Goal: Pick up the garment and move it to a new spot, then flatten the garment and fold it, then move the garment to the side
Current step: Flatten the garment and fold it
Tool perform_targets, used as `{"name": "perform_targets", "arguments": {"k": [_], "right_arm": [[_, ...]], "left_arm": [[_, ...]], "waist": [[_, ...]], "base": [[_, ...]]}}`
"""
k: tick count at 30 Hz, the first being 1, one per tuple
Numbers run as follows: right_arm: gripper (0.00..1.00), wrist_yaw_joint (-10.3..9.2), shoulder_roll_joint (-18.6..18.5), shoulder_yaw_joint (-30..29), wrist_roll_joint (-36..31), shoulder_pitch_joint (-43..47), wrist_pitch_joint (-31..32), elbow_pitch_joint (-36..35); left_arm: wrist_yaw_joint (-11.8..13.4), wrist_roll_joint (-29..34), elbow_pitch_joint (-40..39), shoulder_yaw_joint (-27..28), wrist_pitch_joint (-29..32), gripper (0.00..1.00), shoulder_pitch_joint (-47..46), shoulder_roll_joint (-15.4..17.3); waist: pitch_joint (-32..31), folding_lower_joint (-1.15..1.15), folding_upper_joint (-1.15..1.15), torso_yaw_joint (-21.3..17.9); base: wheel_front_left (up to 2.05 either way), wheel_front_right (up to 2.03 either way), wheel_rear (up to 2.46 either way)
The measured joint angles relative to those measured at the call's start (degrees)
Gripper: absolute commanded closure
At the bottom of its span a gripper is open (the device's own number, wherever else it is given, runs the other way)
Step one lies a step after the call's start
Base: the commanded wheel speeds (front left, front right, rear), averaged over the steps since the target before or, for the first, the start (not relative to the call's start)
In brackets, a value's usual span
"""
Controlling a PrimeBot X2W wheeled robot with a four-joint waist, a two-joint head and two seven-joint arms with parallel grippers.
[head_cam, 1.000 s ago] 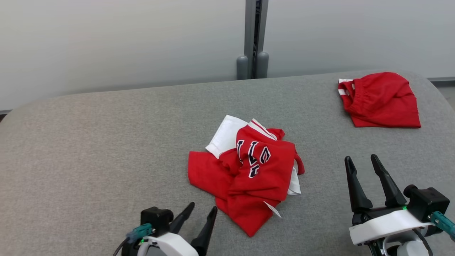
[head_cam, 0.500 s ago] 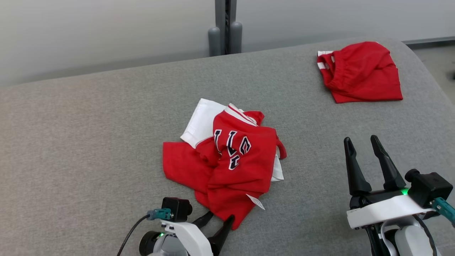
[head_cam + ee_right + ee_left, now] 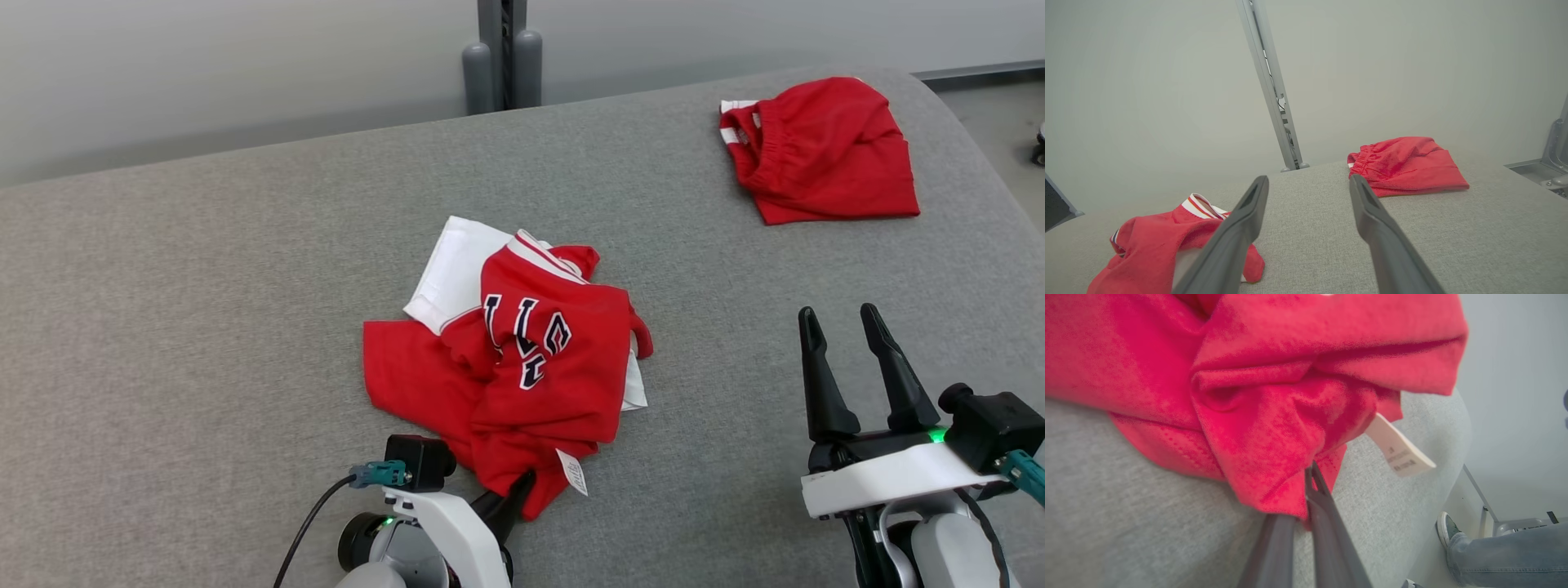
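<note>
While the crumpled red jersey (image 3: 539,367) lies in the middle of the gray tabletop (image 3: 204,327) in the head view, white panels show under its far and right edges, dark letters with white outlines sit on its top fold, and a white tag (image 3: 574,472) sticks out near its near hem. The left tool (image 3: 510,498) sits at the jersey's near edge, its 2 dark fingers pressed together on the lowest fold of red cloth. The right tool (image 3: 838,310) hangs over bare tabletop to the right of the jersey, well apart from it, its 2 fingers spread and nothing between them. A pair of red shorts (image 3: 824,151) with an elastic waist lies at the far right corner, and a gray post (image 3: 498,49) stands behind the far edge. In the left wrist view the 2 fingers meet at their tips with a bunched fold of the jersey pinched there; the cloth drapes over the left finger, and the tag juts to the right above the tabletop. A person's leg in jeans (image 3: 1506,555) and a shoe (image 3: 1445,528) show at the lower right, beyond the tabletop's edge. In the right wrist view the 2 fingers stand wide apart above the tabletop, with the jersey at the lower left, partly behind the left finger, and the shorts just beyond the right fingertip.
</note>
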Motion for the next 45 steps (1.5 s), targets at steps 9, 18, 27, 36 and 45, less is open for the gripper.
{"name": "perform_targets", "arguments": {"k": [9,18,27,36,45], "right_arm": [[0.00,0.00,0.1,-0.4,-0.3,0.6,0.0,0.3],[0.00,0.00,0.2,0.1,-0.4,0.7,0.0,0.8],[0.00,0.00,0.0,0.4,-0.3,0.6,0.0,1.1],[0.00,0.00,-0.1,0.3,-0.3,0.6,0.0,1.2],[0.00,0.00,-0.2,0.0,-0.3,0.6,0.0,1.8]], "left_arm": [[0.3,-2.5,-7.7,2.8,2.8,1.00,2.4,6.7],[4.3,-4.4,-20.4,9.4,11.2,1.00,3.8,21.2],[9.9,-4.2,-24.5,14.6,15.9,1.00,5.8,30.4],[16.1,0.1,-22.4,16.1,13.7,1.00,7.0,32.5],[20.3,2.1,-18.2,16.3,10.4,1.00,8.0,30.8]], "waist": [[-2.0,0.00,0.00,3.9],[-3.3,0.00,0.00,7.0],[-2.8,0.00,0.00,6.3],[-2.0,0.00,0.00,5.3],[-2.9,0.00,0.00,6.8]], "base": [[0.00,0.00,0.00],[0.00,0.00,0.00],[0.00,0.00,0.00],[0.00,0.00,0.00],[0.00,0.00,0.00]]}}
